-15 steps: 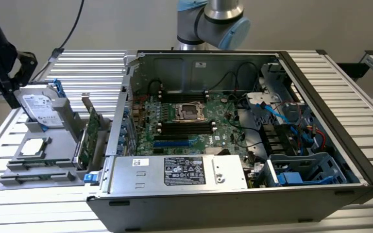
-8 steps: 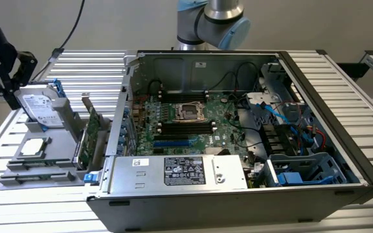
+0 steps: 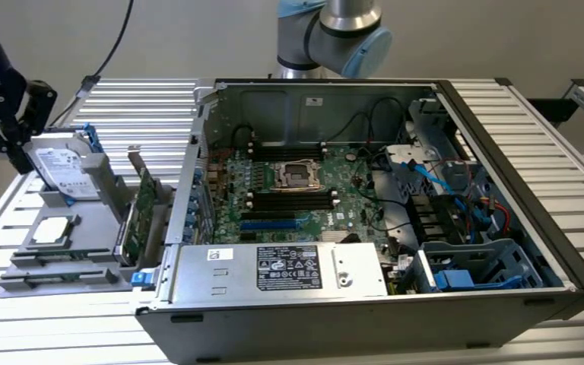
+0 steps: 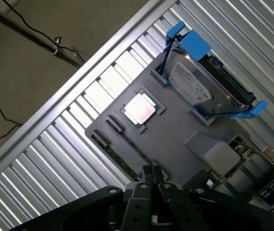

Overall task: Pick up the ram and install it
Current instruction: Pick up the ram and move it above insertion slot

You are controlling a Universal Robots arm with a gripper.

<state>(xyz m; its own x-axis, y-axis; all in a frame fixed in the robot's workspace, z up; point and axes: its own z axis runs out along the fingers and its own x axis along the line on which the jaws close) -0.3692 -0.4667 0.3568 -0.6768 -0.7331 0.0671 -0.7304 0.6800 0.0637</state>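
Observation:
The ram (image 4: 119, 161) is a thin green stick standing on edge in a slot along the rim of the grey holder (image 4: 175, 139). My gripper (image 4: 152, 174) hovers over that rim with its two black fingers pressed together, shut and holding nothing. In the exterior view the gripper (image 3: 13, 148) hangs at the far left above the grey holder (image 3: 64, 266), beside the open computer case (image 3: 373, 304). Inside the case, long black motherboard slots (image 3: 292, 200) lie just below the processor socket (image 3: 297, 173).
On the holder also sit a hard drive in a blue caddy (image 4: 199, 84), a square silver processor (image 4: 139, 108) and a taller green expansion card (image 3: 145, 209). Cables and a drive cage (image 3: 474, 262) crowd the case at the exterior view's right. A slatted metal table (image 3: 119, 99) carries everything.

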